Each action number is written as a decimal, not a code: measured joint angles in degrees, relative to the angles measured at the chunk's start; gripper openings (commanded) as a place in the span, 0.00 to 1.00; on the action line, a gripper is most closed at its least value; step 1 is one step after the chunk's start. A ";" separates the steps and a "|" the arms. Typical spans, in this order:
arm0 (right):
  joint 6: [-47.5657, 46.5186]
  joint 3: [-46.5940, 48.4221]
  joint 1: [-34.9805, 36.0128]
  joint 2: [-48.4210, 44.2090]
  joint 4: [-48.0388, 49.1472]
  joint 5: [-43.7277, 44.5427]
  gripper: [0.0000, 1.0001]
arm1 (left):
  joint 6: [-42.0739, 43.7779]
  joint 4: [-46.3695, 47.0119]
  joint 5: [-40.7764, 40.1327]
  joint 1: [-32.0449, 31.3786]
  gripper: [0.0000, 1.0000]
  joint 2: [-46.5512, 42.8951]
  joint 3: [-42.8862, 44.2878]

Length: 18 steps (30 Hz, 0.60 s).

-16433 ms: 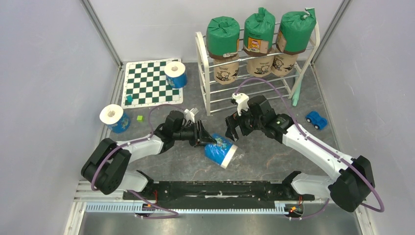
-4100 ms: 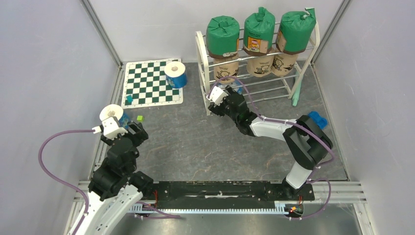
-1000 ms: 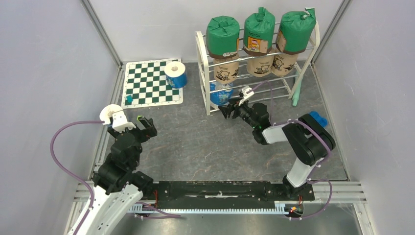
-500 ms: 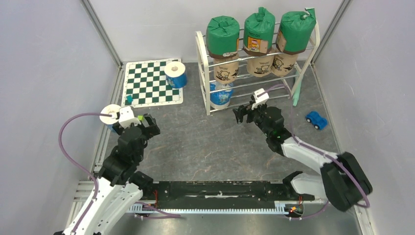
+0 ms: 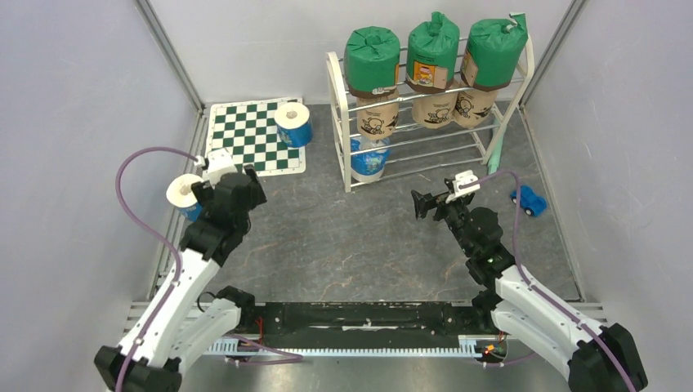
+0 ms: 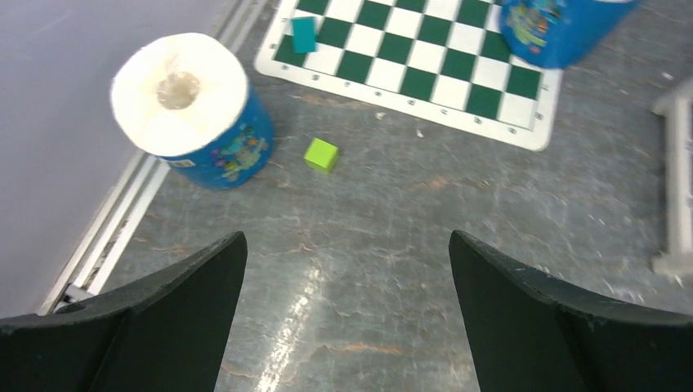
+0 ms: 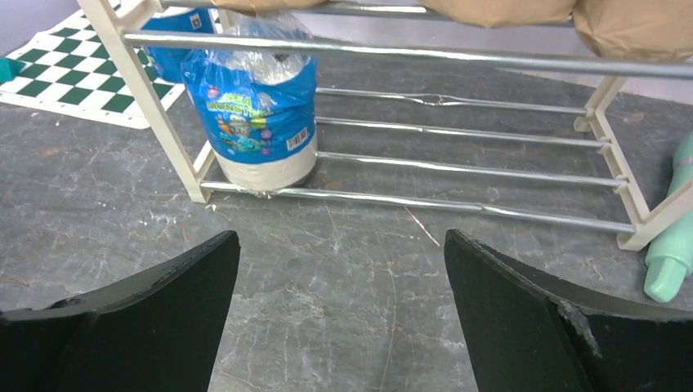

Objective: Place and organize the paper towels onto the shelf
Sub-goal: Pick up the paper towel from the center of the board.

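The white shelf (image 5: 339,122) stands at the back. Three green paper towels (image 5: 433,45) fill its top tier, and three tan ones (image 5: 433,104) sit on the tier below. One blue-wrapped roll (image 5: 368,158) (image 7: 257,114) stands upright at the left end of the lowest rods (image 7: 458,167). A second blue roll (image 5: 292,124) (image 6: 556,33) stands on the chessboard mat. A third (image 5: 186,196) (image 6: 192,110) stands by the left wall. My left gripper (image 5: 245,181) (image 6: 345,245) hovers open just right of that roll. My right gripper (image 5: 423,204) (image 7: 341,241) is open and empty in front of the shelf.
The checkered mat (image 5: 245,139) (image 6: 425,73) carries a teal block (image 6: 303,33). A small green cube (image 6: 321,153) lies on the floor near the left roll. A blue toy car (image 5: 529,199) and a mint-green object (image 5: 496,151) (image 7: 674,245) sit right of the shelf.
My right gripper opened wide and drew back from the shelf, leaving the blue roll on the lowest tier. My left arm reached forward beside the roll at the left wall.
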 measured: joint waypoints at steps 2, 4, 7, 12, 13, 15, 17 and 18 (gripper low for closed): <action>0.13 -0.66 -0.02 -0.35 -0.46 0.07 0.98 | 0.00 0.02 0.39 3.26 1.00 3.04 1.73; 0.55 -0.92 -0.02 -0.59 -1.14 0.04 0.98 | -0.02 0.04 1.14 7.93 0.99 5.90 3.32; 1.18 -1.68 -0.02 -1.97 -1.55 0.07 0.98 | -0.15 0.31 2.84 16.39 0.99 9.38 5.09; 2.19 -3.06 -0.02 -5.55 -1.60 0.09 0.98 | -0.68 2.03 3.37 26.95 0.98 14.71 5.51; 2.25 -3.26 0.02 -6.36 -1.51 0.11 0.98 | -1.22 2.49 3.76 28.72 0.98 15.87 5.51; 2.45 -3.58 0.24 -7.54 -1.38 0.74 0.98 | -2.34 3.37 4.72 32.24 0.97 18.05 5.53; 2.40 -3.89 0.92 -8.57 -1.22 1.62 0.98 | -3.63 4.52 5.90 36.04 0.97 20.35 5.68; 2.38 -4.07 1.36 -9.05 -1.20 2.10 0.98 | -4.09 4.92 6.43 37.70 0.97 21.53 5.92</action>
